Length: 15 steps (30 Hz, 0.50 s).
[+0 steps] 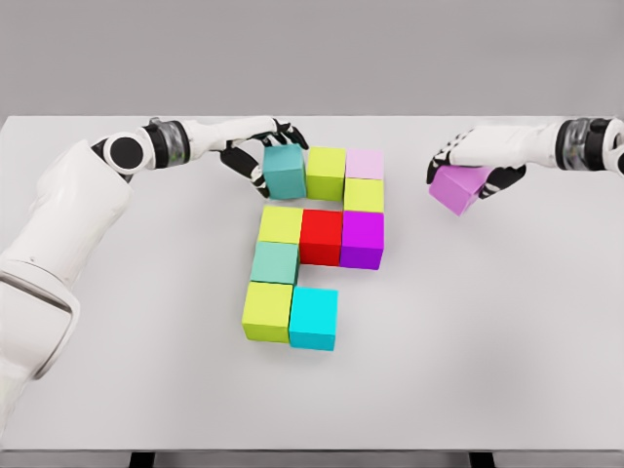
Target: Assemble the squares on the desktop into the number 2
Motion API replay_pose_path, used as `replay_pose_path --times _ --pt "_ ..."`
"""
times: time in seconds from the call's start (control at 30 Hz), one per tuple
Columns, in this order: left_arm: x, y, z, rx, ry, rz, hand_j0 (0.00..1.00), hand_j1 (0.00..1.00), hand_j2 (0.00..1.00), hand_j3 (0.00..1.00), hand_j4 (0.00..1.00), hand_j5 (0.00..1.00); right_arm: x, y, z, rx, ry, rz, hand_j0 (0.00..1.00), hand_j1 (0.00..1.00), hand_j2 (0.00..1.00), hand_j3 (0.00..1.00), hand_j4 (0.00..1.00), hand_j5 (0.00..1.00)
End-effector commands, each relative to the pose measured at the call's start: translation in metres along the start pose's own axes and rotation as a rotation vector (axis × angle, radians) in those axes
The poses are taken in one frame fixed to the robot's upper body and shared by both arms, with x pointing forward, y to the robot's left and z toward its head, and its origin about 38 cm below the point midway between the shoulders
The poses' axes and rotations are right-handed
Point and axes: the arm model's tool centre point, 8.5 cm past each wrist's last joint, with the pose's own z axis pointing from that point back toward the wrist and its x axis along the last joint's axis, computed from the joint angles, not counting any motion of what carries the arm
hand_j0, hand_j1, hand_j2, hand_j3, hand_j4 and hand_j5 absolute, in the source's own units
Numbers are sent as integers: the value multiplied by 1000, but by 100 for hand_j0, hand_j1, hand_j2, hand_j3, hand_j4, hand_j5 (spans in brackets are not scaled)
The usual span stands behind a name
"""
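Coloured cubes form a partial figure on the white table point(487, 322). Top row: a teal cube point(284, 168), a yellow-green cube point(327, 172), a pale pink cube point(366, 163). Below the pink one sits another yellow-green cube point(366, 195). Middle row: a yellow-green cube point(281, 224), a red cube point(322, 236), a magenta cube point(363, 239). Under them stand a teal-green cube point(276, 261), a lime cube point(269, 310) and a cyan cube point(314, 317). My left hand point(259, 146) is curled around the top teal cube. My right hand point(470, 168) holds a violet cube point(458, 189), tilted, to the right of the figure.
The table's far edge runs just behind both hands. The left arm's elbow and shoulder point(49, 253) fill the left side of the view. Bare tabletop lies right of the figure and in front of it.
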Motion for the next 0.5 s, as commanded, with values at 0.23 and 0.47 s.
replay_pose_path --times 0.23,0.47 --pt "0 3 -2 44 -13 48 87 87 87 87 87 87 47 -5 21 -3 -100 140 58 58 58 58 58 58" --pt "1 3 -2 46 -16 50 90 90 90 90 90 90 84 -1 19 1 -188 205 59 59 59 59 59 59"
